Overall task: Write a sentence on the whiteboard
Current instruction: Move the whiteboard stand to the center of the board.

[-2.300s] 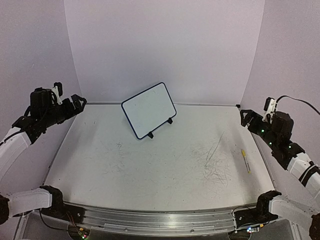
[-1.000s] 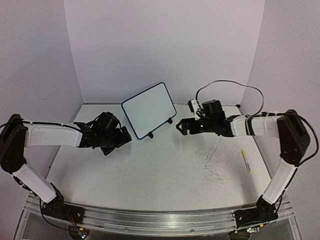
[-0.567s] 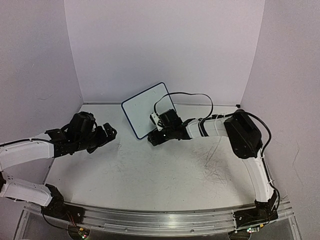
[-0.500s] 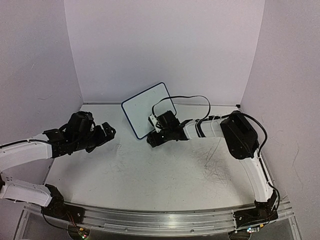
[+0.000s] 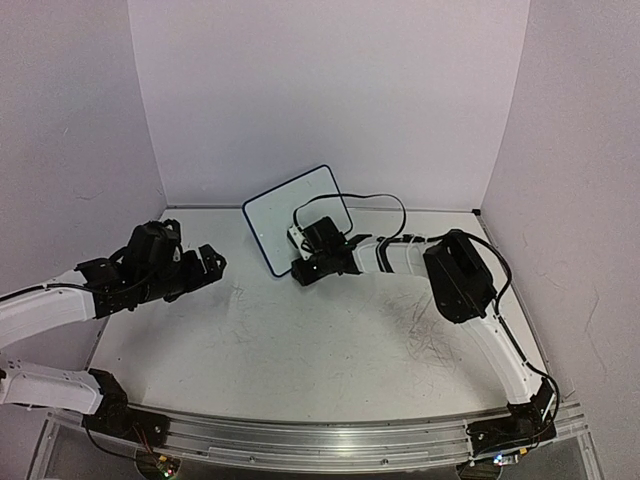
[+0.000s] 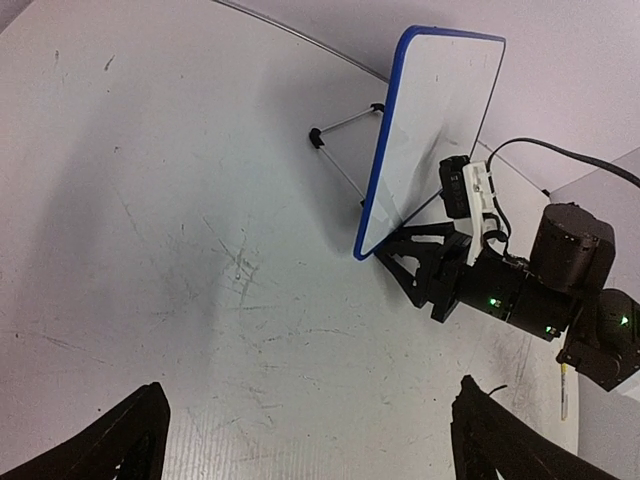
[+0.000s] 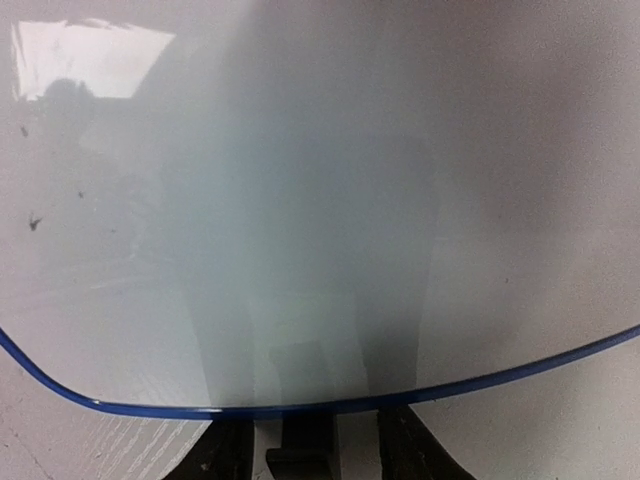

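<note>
I am bringing the right end effector [image 5: 302, 269] in at the whiteboard [image 5: 287, 212], fingers [image 7: 225, 455] narrowing but parted around its foot [image 7: 305, 442], left end effector [image 5: 210, 262] spread wide, writing unstarted

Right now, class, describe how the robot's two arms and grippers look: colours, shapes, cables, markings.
The left arm and right arm have white tubular links joined by bulky black joints. The left gripper and right gripper are black, each with two tapering fingers. A black cable loops over the right arm; its wrist carries a small white block and green lights.
</note>
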Robot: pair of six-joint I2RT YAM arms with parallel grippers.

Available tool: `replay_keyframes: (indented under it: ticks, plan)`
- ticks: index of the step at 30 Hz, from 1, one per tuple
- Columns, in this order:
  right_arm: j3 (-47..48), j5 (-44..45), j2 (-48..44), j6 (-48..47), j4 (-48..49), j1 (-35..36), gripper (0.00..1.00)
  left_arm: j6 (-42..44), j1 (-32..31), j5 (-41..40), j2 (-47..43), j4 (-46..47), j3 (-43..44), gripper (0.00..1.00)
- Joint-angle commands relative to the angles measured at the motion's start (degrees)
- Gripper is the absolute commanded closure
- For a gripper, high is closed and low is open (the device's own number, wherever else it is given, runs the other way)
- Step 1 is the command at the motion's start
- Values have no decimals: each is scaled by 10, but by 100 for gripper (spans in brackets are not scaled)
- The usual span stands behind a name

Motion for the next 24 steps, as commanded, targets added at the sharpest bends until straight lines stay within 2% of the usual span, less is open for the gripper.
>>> replay_keyframes:
  ticks: [1,7,15,20,24]
  plan:
    - [47,0,34,-12,-12,5,65,38,3,-28,-25,-18,31,1]
    - [57,8,33,-20,-11,12,77,57,3,-34,-36,-30,32,1]
    - [-7,54,-9,-46,-4,22,91,65,3,-37,-65,-39,26,1]
    - [-110,82,-71,-40,48,26,96,65,3,-35,-85,-44,26,1]
    - [-229,108,-142,-22,109,28,100,66,3,-39,-99,-46,21,1]
